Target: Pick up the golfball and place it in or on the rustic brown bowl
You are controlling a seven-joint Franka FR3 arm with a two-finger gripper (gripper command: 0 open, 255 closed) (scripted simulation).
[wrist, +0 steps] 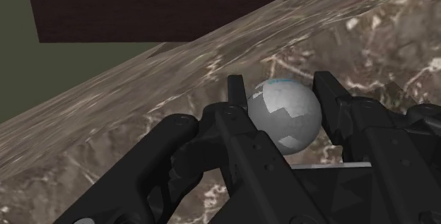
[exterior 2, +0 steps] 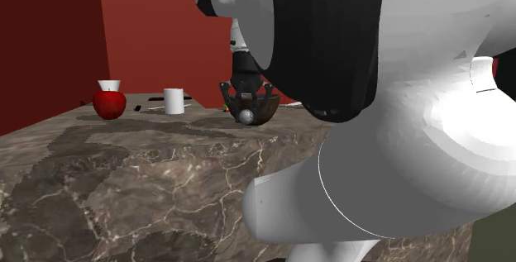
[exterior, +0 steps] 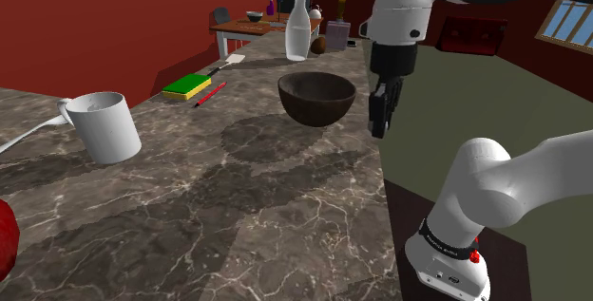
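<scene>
The gripper (wrist: 281, 94) pinches the grey-white ball (wrist: 286, 116) between its two fingers, over the marble counter (wrist: 141, 95) near its edge. In the shoulder view the black fingers hide the ball, just beside the dark bowl (exterior: 316, 98). In the second exterior view the arm (exterior 2: 372, 95) cuts off part of the bowl.

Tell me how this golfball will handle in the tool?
The golfball is round and clasped by the tool at two small contacts, so it may slip. Undeformed there, probably rigid. Released on the counter it would likely roll.
</scene>
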